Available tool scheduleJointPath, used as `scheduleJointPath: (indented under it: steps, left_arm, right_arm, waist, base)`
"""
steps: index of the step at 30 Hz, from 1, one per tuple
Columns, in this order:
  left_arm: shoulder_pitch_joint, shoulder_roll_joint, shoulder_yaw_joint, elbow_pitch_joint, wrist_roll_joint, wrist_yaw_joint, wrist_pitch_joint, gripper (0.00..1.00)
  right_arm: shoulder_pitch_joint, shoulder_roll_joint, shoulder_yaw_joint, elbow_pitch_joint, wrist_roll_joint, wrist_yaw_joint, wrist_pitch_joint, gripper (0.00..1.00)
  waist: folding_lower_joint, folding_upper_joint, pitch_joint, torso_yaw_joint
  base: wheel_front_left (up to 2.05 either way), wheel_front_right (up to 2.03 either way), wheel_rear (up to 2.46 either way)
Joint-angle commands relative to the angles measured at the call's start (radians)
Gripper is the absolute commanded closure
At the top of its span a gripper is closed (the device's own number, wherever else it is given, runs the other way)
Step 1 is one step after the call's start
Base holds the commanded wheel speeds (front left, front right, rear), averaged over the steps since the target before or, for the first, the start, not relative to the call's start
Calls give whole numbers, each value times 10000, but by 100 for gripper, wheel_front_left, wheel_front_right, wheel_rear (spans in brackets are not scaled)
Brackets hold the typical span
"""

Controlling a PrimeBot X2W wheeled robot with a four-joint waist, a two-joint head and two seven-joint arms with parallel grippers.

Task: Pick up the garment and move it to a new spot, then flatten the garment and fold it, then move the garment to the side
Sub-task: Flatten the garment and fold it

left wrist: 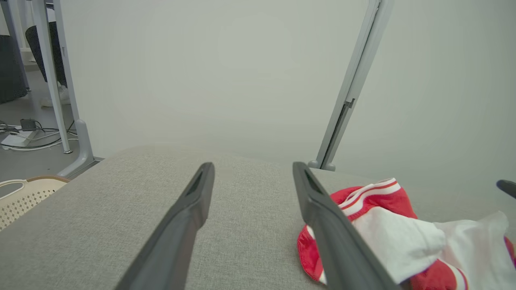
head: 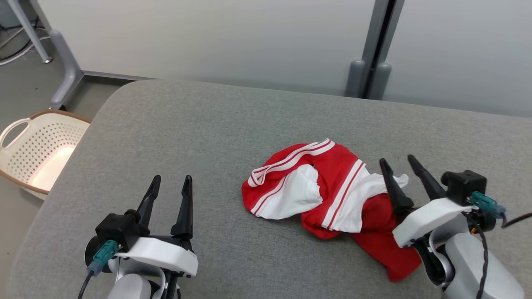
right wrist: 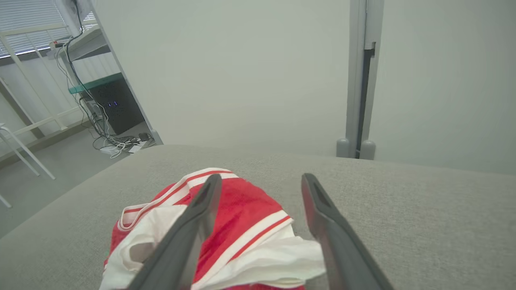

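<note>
gaping empty, left end effector (head: 172, 178) and right end effector (head: 397, 160) sit near one crumpled garment (head: 332, 187).

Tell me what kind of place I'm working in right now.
Probably an office or lab test space, not a home: grey partition panels behind, a computer tower and loose cables on the floor. A laundry basket stands beside the grey padded surface holding the garment.

**Where the Cameras Sit**

The head camera looks forward and down on the grey fabric-covered counter (head: 208, 124). The wrist cameras sit low, close over it, looking along the left claw (left wrist: 253, 165) and right claw (right wrist: 261, 177) toward the pale partition wall (left wrist: 221, 80). All three share the crumpled red-and-white striped garment (head: 324, 191).
</note>
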Motion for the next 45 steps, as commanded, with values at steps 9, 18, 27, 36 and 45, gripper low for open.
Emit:
scheduleJointPath:
  steps: [9, 18, 27, 36, 45]
  left_arm:
    - [418, 35, 47, -419, 112, -77, -14, 0]
    - [498, 38, -36, -434, 17, -115, -14, 0]
    - [179, 38, -411, -399, -120, -138, -14, 0]
    - [-172, 35, -582, -366, -140, -153, -14, 0]
    - [-272, 36, -678, -321, -173, -114, -14, 0]
  right_arm:
    - [1773, 346, -2017, -1291, -1217, -1, -667, 0]
    - [2527, 827, -2531, -2259, -1632, -1, -367, 0]
    - [1826, 1053, -2435, -2783, -1155, -1, 751, 0]
    - [986, 1100, -2727, -2002, -392, -1, 2195, 0]
    - [623, 1107, -2844, -1583, -91, -1, 2693, 100]
  waist:
    - [0, -1, -284, -1231]
    - [0, -1, -149, -1518]
    - [0, -1, 332, -1089]
    - [0, -1, 996, -414]
    - [0, -1, 1249, -138]
  base:
    - [0, 0, 0]
    - [0, 0, 0]
    - [0, 0, 0]
    - [0, 0, 0]
    - [0, 0, 0]
